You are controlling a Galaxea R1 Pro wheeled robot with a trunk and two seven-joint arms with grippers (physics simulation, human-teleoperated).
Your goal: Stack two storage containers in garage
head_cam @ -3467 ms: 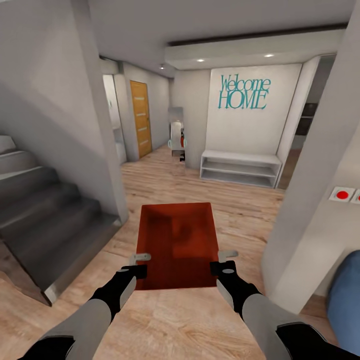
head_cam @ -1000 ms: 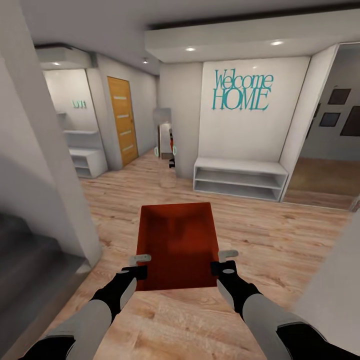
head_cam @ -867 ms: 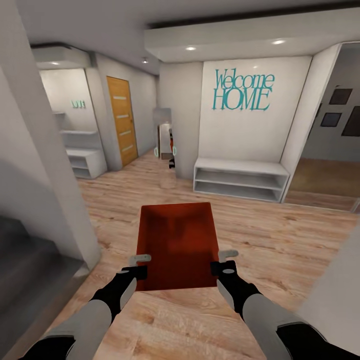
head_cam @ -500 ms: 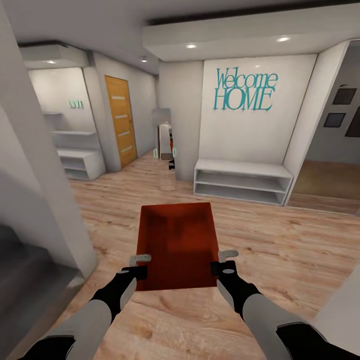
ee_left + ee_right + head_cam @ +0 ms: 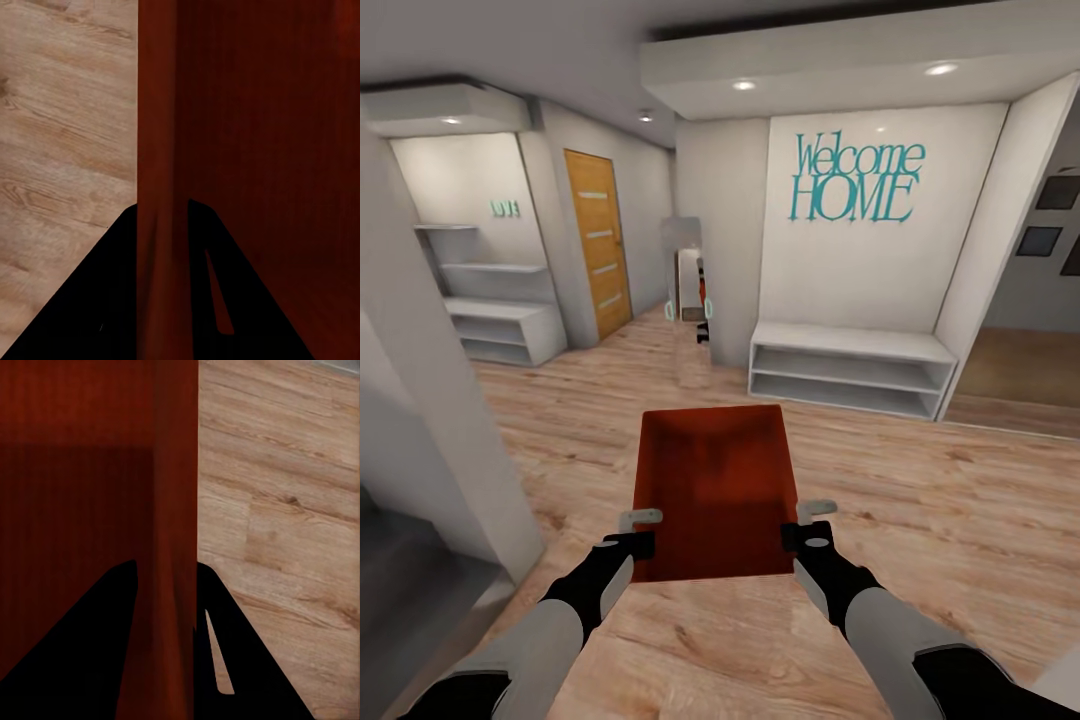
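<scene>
One storage container (image 5: 716, 490) is carried level above the wood-plank floor (image 5: 920, 520) of the entry hall, the left pincer (image 5: 637, 531) pinching its left wall and the right pincer (image 5: 807, 524) pinching its right wall, each wall clamped between the fingers in the wrist views. The step in hand is judged to be transit toward the garage; the next move calls for steering on without loosening either grip. Against the earliest frame, the camera has advanced: the stairs have slid to the lower left corner, and the white shelf bench (image 5: 850, 368) under the "Welcome HOME" lettering (image 5: 857, 178) stands nearer.

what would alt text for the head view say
Two robot grippers, left and right, hold a red-orange box by its side walls above a wood floor. Ahead are a white shelf bench, a teal "Welcome HOME" sign and an orange door.
</scene>
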